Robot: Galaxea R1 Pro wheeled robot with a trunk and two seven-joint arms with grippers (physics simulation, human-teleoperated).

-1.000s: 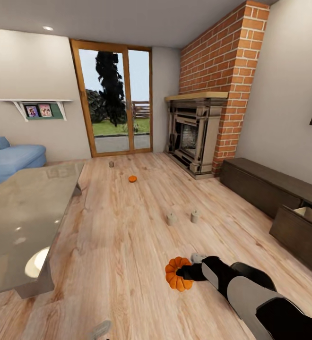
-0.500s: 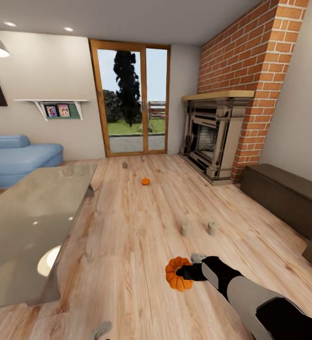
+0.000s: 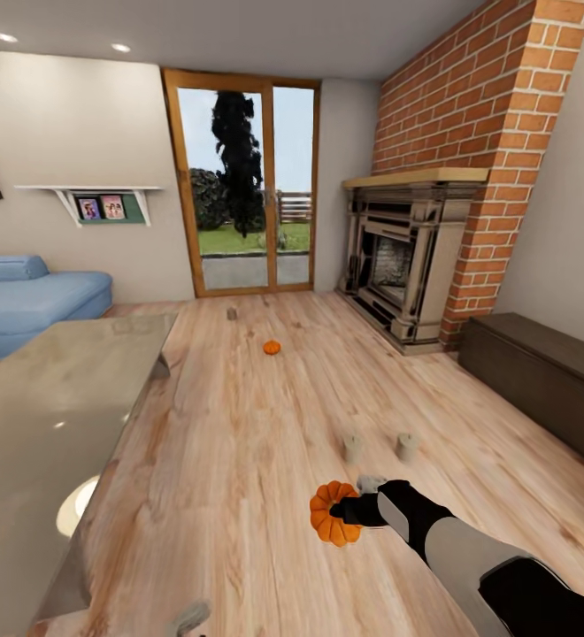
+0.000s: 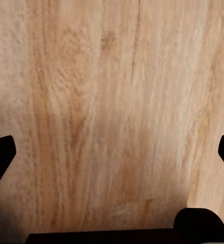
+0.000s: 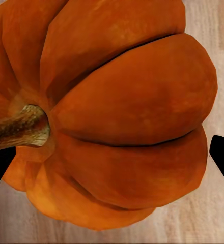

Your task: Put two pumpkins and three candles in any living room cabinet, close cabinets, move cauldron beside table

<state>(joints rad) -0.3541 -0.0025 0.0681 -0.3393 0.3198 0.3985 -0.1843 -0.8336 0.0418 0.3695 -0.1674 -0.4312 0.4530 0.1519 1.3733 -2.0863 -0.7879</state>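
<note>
Bright orange ribbed pumpkin (image 3: 332,513); tan candles (image 3: 353,448); pale-grained wood floor (image 3: 239,442); red brick chimney (image 3: 469,106); blue sofa (image 3: 26,296) were seen.

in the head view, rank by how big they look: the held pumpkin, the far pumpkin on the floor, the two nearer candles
1. Held pumpkin, in the right claw; nearness inflates it.
2. The two nearer candles: alike, not ranked apart.
3. Far pumpkin, smaller only through distance.

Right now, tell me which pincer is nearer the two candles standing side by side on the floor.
Right. The right pincer, shut on a pumpkin, sits just short of the candles, nearer the robot. The left pincer is lower left, farther from them.
</note>
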